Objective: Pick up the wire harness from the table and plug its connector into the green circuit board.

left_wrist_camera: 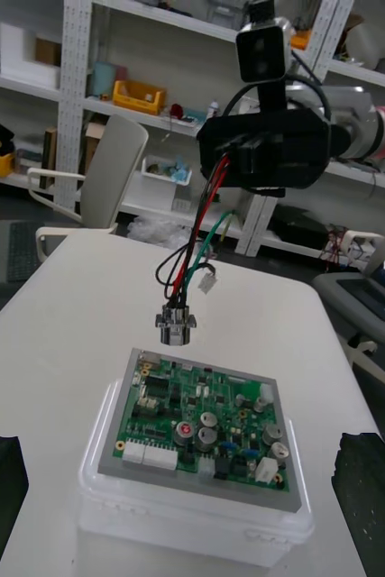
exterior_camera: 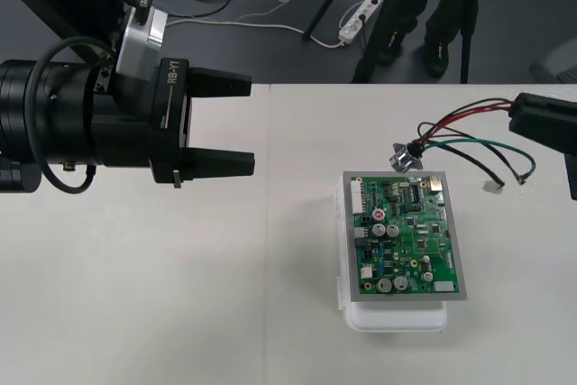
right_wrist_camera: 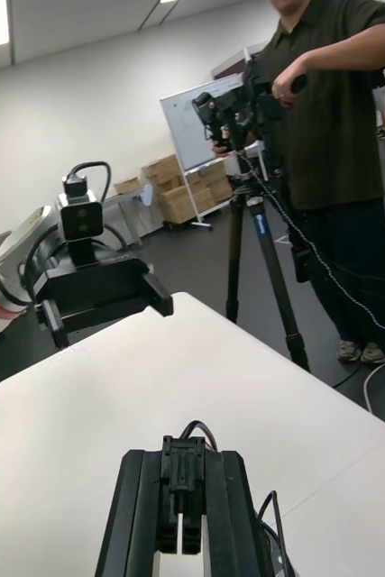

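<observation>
Beyond the green circuit board (exterior_camera: 410, 236), our right hand (exterior_camera: 523, 119) clamps the wire harness (exterior_camera: 424, 139); its dangling socket (exterior_camera: 402, 159) may snag components. Our left hand (exterior_camera: 251, 125) gapes, well apart from the board.

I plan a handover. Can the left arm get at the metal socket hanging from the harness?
Probably yes. The left tool is open and points toward the socket, which hangs free from the harness in the right tool, by the far edge of the board; nothing stands between them.
</observation>
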You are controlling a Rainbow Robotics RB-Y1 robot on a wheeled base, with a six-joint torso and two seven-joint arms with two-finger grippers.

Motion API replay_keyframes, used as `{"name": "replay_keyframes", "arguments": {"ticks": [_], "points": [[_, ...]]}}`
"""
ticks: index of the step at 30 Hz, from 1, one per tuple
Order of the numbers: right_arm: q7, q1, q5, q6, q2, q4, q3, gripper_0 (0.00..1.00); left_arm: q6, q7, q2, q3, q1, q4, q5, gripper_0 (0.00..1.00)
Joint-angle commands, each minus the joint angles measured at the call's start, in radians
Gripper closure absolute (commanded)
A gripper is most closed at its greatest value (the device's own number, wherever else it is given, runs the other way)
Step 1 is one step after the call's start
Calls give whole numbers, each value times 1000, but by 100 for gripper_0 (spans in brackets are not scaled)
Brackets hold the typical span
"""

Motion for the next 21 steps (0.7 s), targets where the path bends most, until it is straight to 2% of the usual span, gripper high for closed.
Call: {"name": "replay_keyframes", "arguments": {"ticks": [1, 10, 21], "points": [[-43, -33, 15, -95, -11, 24, -32, 100, 48, -58, -6, -23, -11, -32, 63, 0], [-41, -128, 95, -286, 15, 87, -32, 100, 33, -144, -125, -60, -12, -32, 6, 0], [-17, -235, 78, -312, 25, 105, 68, 100, 10, -190, -208, -60, -26, -32, -38, 0]]}}
